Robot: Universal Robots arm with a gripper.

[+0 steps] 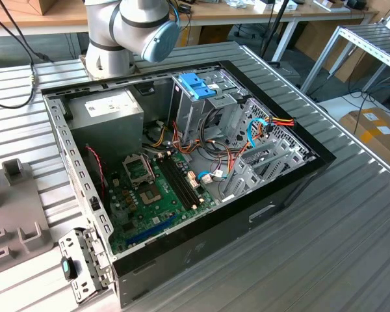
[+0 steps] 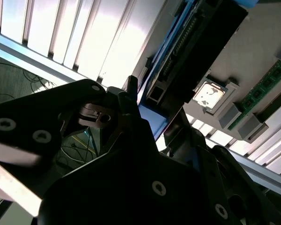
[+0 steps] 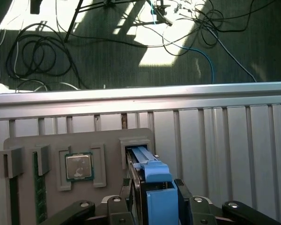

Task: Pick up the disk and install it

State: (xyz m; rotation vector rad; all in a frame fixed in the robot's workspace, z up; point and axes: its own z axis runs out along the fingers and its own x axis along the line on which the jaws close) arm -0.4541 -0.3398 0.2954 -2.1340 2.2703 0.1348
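- Standing on edge in a slot of the grey holder [image 3: 51, 140], the disk [image 3: 149, 158] is kept upright so that both its faces can be reached.
- The disk is not yet clasped by the gripper [image 3: 154, 187], whose jaws are part open around its two faces; it is judged not yet lifted from the slot.
- The case [image 1: 292, 188] is left open so that its bays can be reached.

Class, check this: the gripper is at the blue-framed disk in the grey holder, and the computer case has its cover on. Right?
No. The exterior view shows the computer case open, cover off, circuit board bare. The gripper is indeed at the disk in the grey holder, as the first wrist view shows.
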